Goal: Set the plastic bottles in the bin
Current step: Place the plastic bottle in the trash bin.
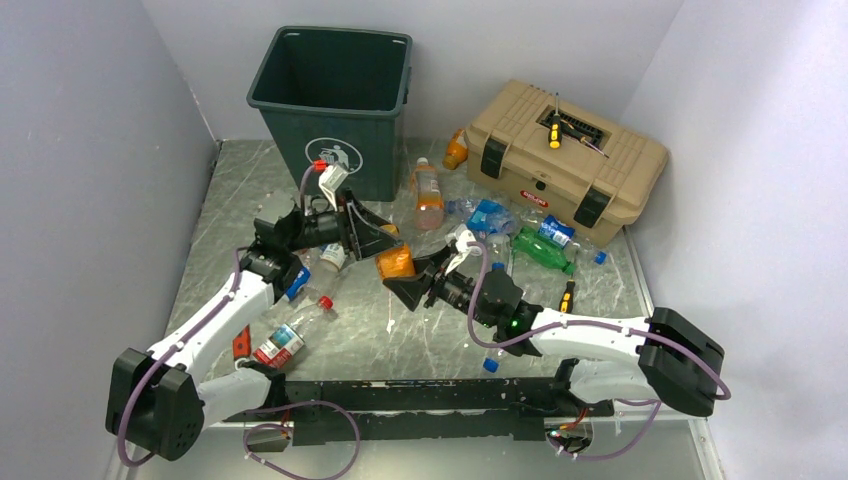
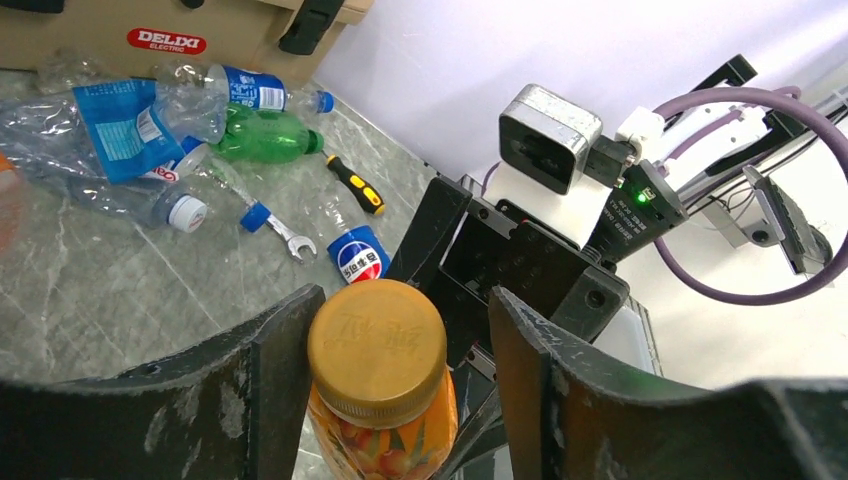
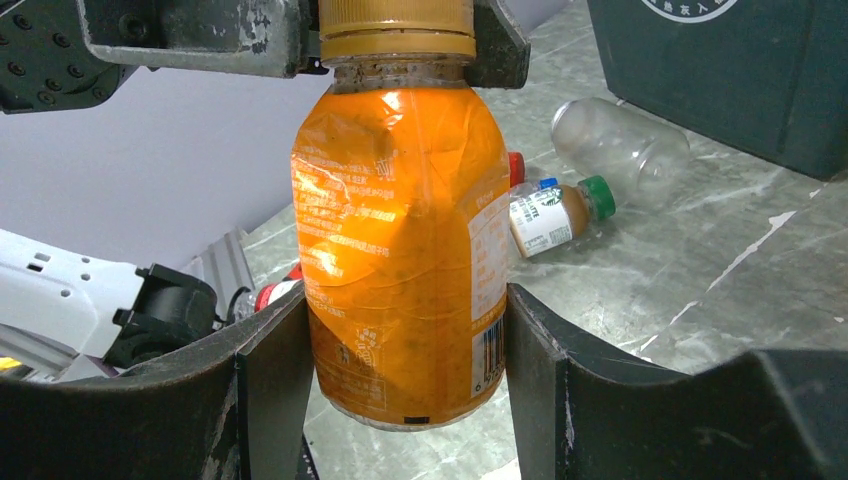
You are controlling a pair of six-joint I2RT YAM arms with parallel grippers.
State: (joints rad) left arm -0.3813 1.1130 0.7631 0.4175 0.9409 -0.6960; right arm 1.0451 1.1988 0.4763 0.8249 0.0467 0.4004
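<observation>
An orange juice bottle (image 1: 396, 263) with a gold cap hangs in the air between my two grippers. My right gripper (image 1: 408, 277) is shut on its base; in the right wrist view both fingers (image 3: 270, 390) press the bottle (image 3: 400, 250). My left gripper (image 1: 385, 242) is open around the cap (image 2: 378, 345): one finger (image 2: 285, 380) touches it and a gap shows on the other side. The dark green bin (image 1: 330, 100) stands at the back left. More bottles lie about: an orange one (image 1: 428, 195), a green one (image 1: 540, 248) and a red-labelled one (image 1: 285, 340).
A tan toolbox (image 1: 570, 150) with a yellow-handled screwdriver (image 1: 554, 135) on its lid stands at the back right. Another screwdriver (image 1: 566, 297) and a wrench (image 2: 290, 238) lie on the table. A small green-capped bottle (image 3: 555, 212) and a clear bottle (image 3: 620, 145) lie before the bin.
</observation>
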